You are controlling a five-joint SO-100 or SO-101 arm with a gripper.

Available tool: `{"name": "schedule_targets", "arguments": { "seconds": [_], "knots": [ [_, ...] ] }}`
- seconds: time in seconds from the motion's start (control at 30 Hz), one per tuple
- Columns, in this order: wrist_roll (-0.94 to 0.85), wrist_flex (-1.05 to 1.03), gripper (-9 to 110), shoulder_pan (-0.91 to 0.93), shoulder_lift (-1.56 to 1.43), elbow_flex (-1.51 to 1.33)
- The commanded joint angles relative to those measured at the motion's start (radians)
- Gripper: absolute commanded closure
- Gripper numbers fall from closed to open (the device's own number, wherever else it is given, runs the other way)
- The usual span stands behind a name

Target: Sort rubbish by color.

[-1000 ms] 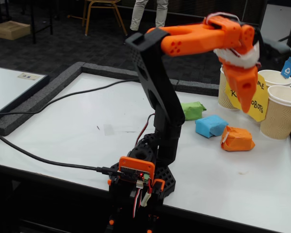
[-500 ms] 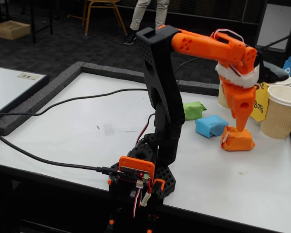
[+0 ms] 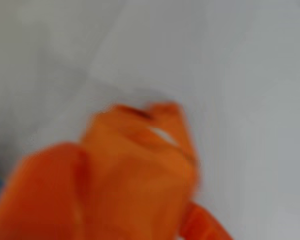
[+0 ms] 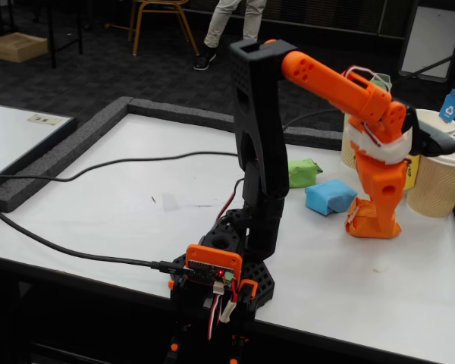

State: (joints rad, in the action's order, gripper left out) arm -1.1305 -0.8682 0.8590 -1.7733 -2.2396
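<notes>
The orange rubbish lump (image 4: 362,218) lies on the white table (image 4: 136,205), and my gripper (image 4: 381,221) is down on it, its orange fingers merging with the orange paper. The blurred wrist view shows the orange lump (image 3: 140,160) close up, with orange gripper parts on either side; whether the jaws press on it is unclear. The blue lump (image 4: 330,196) lies just left of it, and the green lump (image 4: 304,172) sits behind that, beside the arm.
Beige ribbed paper cups (image 4: 438,178) with coloured tags stand at the table's right edge, close behind my gripper. A yellow sign (image 4: 412,170) peeks out beside them. Cables (image 4: 76,171) cross the left of the table. A grey foam border (image 4: 68,148) frames it.
The arm has swung down from above the cups. The gripper dropped from touching the top of the orange lump to sitting low against it. None of the lumps has moved.
</notes>
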Motion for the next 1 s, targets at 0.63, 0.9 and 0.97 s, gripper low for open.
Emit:
{"name": "schedule_targets", "arguments": {
  "seconds": [0.63, 0.9, 0.97],
  "knots": [
    [0.127, -0.371, 101, 0.018, -0.063, 0.419],
    [0.201, -0.586, 101, 0.005, -0.163, 0.62],
    [0.221, -0.624, 101, -0.006, -0.195, 0.655]
  ]
}}
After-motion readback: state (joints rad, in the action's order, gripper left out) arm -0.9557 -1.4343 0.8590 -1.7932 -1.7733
